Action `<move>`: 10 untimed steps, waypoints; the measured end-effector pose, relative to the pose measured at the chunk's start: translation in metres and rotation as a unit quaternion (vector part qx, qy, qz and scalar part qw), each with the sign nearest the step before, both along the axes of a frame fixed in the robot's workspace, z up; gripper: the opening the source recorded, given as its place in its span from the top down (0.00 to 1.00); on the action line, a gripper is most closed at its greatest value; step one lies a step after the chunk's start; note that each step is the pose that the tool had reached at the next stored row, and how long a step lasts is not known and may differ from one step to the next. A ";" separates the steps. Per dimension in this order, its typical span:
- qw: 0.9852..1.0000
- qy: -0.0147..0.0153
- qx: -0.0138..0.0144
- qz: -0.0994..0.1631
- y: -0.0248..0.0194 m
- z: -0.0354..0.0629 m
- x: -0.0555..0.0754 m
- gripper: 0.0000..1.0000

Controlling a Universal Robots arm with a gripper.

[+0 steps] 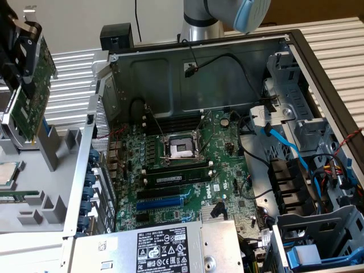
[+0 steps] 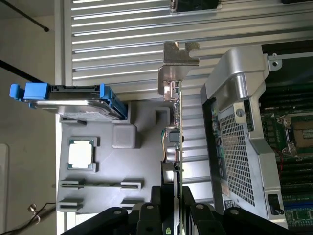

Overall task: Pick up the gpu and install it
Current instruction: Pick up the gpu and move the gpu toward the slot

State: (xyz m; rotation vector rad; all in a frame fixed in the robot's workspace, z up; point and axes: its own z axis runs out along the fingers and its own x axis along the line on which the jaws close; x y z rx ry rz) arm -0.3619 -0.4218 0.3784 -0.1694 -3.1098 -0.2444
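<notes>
Your black gripper is pinched narrow on the gpu, a small green card w/ a silver metal bracket at its far end. The card hangs in the air, standing on edge. It is over the grey plastic parts tray, just outside the mesh side wall of the open silver computer case. I think the job now is a clean carry, so hold the card straight, not tilted. Go slow, and give the case's wall plenty of room so the bracket doesn't bump it. The big green motherboard lies flat on the case floor, w/ a long blue slot near its edge by the power box. You can't tell which slot fits the card. The fingers cover the card's held edge. In the exterior view, part of the gripper is cut off.
</notes>
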 end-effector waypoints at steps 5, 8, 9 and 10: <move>1.000 0.000 0.000 0.000 0.0000 0.0001 0.000 0.73; 1.000 0.000 0.000 0.000 0.0004 0.0064 0.001 0.73; 1.000 0.000 0.000 0.000 0.0004 0.0108 0.002 0.73; 1.000 0.000 0.001 0.000 0.0004 0.0142 0.004 0.73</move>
